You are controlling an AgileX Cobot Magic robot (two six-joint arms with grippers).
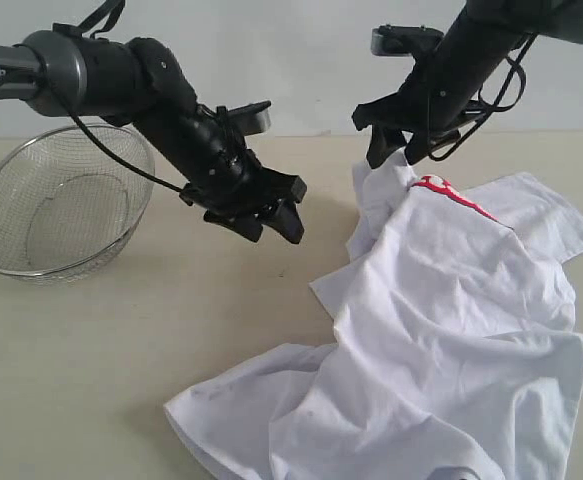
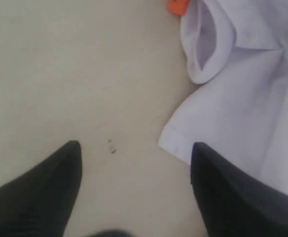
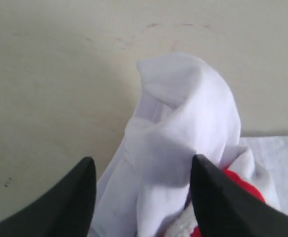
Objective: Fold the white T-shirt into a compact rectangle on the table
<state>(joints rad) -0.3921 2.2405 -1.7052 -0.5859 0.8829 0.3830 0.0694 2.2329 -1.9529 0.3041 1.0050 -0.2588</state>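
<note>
Fingers of your left gripper stand spread with nothing between them, over bare surface just left of a cloth edge. On your right gripper the fingers are likewise spread, straddling a raised bunch of cloth; no pinch is evident.

The white T-shirt lies crumpled across the right and lower right of the exterior view, peaking under the right gripper, on the table. A wire basket sits at the left, well apart.

Risk, in my judgement: closing on that bunch would catch several layers, so a lift would drag the heap rather than spread it. Folding over these wrinkles would give a lumpy bundle.

Not verifiable: the lower part of the shirt is cut off by the bottom edge, the sleeves cannot be told apart, and the red lettering is mostly buried. Only part of the orange tag shows.
</note>
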